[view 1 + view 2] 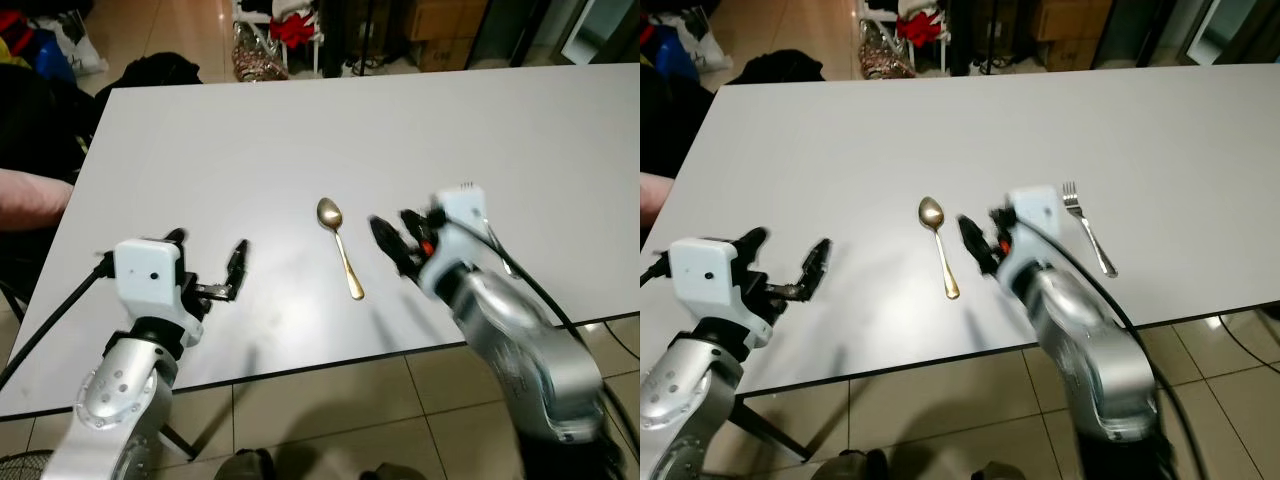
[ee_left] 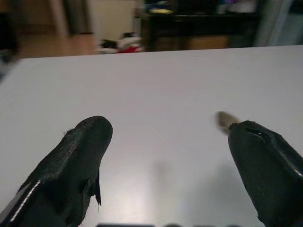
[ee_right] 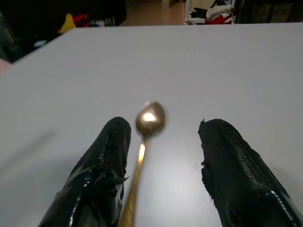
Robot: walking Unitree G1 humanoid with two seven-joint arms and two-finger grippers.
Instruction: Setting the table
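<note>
1. Partly hidden: the fork [image 1: 1089, 230] shows clearly in the right eye view, lying on the counter [image 1: 300, 130] on the robot's right; in the left eye view the right arm covers it

2. Right arm is blurred in both eye views; edges of its white wrist housing are smeared

3. In the left wrist view the spoon [image 1: 340, 246] is just a dim, out-of-focus bowl beside one finger; its handle is cut off behind that finger

4. Counter's far right edge and near corners run out of frame; clutter on the floor beyond the far edge (bags, red cloth, boxes) is too small to sort out

5. A pale rounded shape at the left edge of the left eye view, cut off, cannot be identified

6. Spoon: gold-coloured, slim handle, oval bowl facing up with a bright glint. It lies flat near the middle of the near half of the counter, bowl toward the far side, handle toward the robot

7. Fork: silver, tines pointing away from the robot, apart from the spoon

8. Right claw [image 3: 163, 156]: fingers spread, hovering low just right of the spoon; in its wrist view the handle runs along one finger, without contact

9. Left claw [image 1: 208, 262]: fingers spread wide, holding nothing, over bare counter well left of the spoon
</note>
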